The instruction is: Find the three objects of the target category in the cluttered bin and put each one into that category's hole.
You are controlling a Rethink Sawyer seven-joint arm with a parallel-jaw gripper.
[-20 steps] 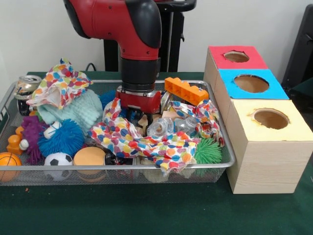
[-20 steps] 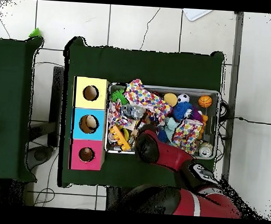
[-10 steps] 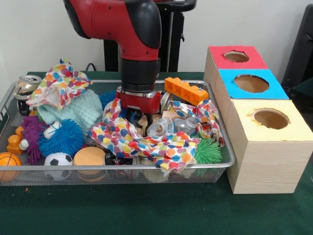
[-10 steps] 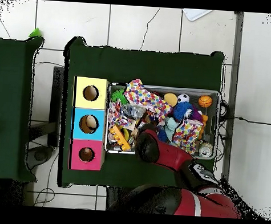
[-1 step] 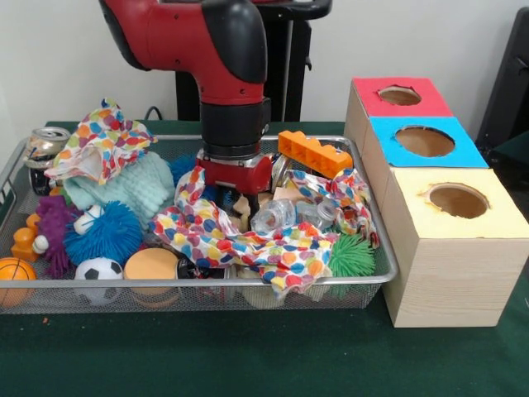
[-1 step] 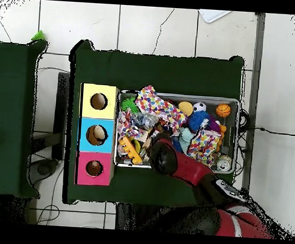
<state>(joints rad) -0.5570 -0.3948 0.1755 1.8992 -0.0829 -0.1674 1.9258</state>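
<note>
A: Item one, progress. What do you log?

B: Your arm is down in the wire bin [image 5: 382, 263], its pincer [image 5: 237, 201] buried among the spotted cloth [image 5: 223, 236] and some pale wooden pieces [image 5: 285, 195] at mid-bin. Its fingers are apart, but whether they are clamped on something, I cannot tell; the cloth hides the tips.

A: Deliveries so far?

B: In the overhead view, the blue box [image 6: 97, 135] shows something pale in its hole; what it is, you cannot say from here. The red box [image 6: 95, 168] and yellow box [image 6: 99, 101] look dark inside. My judgement: the search is under way, most of it left.

A: Where do the candidates lie?

B: All in the bin: orange block [image 5: 314, 153], green spiky ball [image 5: 352, 255], blue spiky ball [image 5: 104, 234], soccer ball [image 5: 98, 270], clear plastic pieces [image 5: 283, 215]. The target category is not evident.

A: Item two, writing?

B: A can [image 5: 41, 149] at the bin's corner carries print, too small to read. No labels on the boxes.
</note>
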